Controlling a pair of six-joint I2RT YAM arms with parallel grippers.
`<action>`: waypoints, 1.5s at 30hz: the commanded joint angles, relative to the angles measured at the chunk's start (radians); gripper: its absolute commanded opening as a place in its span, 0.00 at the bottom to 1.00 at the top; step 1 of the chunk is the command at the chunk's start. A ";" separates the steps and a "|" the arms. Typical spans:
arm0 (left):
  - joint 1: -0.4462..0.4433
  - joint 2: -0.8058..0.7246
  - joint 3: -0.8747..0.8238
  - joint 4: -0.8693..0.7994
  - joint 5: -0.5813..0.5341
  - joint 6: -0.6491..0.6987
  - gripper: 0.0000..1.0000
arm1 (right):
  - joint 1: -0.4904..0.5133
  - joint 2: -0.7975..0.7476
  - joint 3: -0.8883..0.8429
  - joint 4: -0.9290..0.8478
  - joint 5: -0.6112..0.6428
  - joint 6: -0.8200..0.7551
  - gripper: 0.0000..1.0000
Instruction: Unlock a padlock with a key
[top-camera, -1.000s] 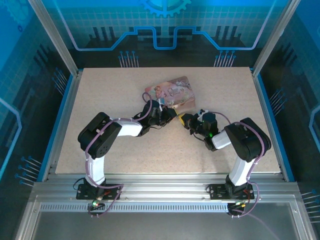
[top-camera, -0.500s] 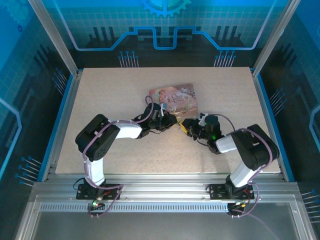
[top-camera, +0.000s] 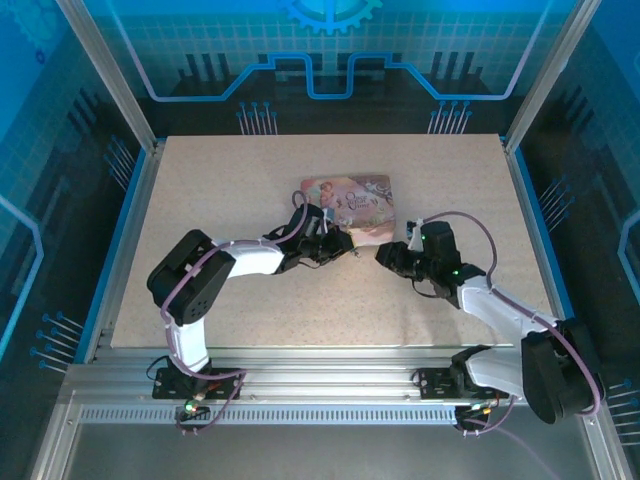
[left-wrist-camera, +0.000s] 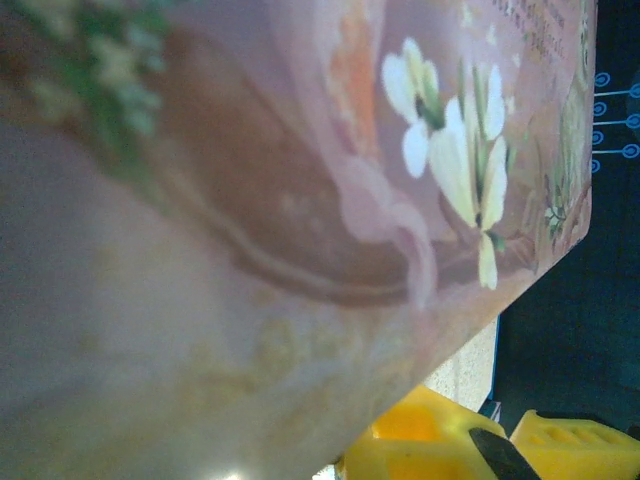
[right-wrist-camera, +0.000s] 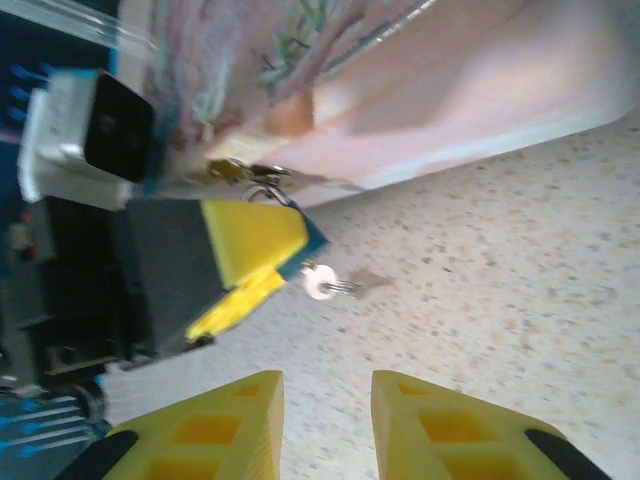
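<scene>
Right gripper (right-wrist-camera: 325, 405) drawn back from pink box (right-wrist-camera: 450, 90), jaws spread, empty, padlock (right-wrist-camera: 321, 282) ahead at left gripper's (right-wrist-camera: 296, 262) pressed-together tips.

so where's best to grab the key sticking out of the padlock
On the key, probably its flared head, the free end pointing away from the padlock pinched in the left gripper. Bring the right gripper in from that open side, jaws across the head's flat faces; the shaft looks too thin.

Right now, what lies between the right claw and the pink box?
In the right wrist view, bare table separates the right gripper from the pink box, except a silvery piece, likely the padlock, at the tip of the left gripper.
</scene>
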 joint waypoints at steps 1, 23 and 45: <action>-0.006 -0.062 0.036 -0.006 0.062 0.001 0.03 | 0.023 0.010 0.063 -0.224 0.067 -0.205 0.33; -0.006 -0.079 0.047 -0.023 0.098 -0.009 0.03 | 0.243 0.264 0.297 -0.257 0.287 -0.400 0.43; -0.004 -0.082 0.048 -0.019 0.115 -0.010 0.03 | 0.282 0.377 0.429 -0.297 0.367 -0.474 0.36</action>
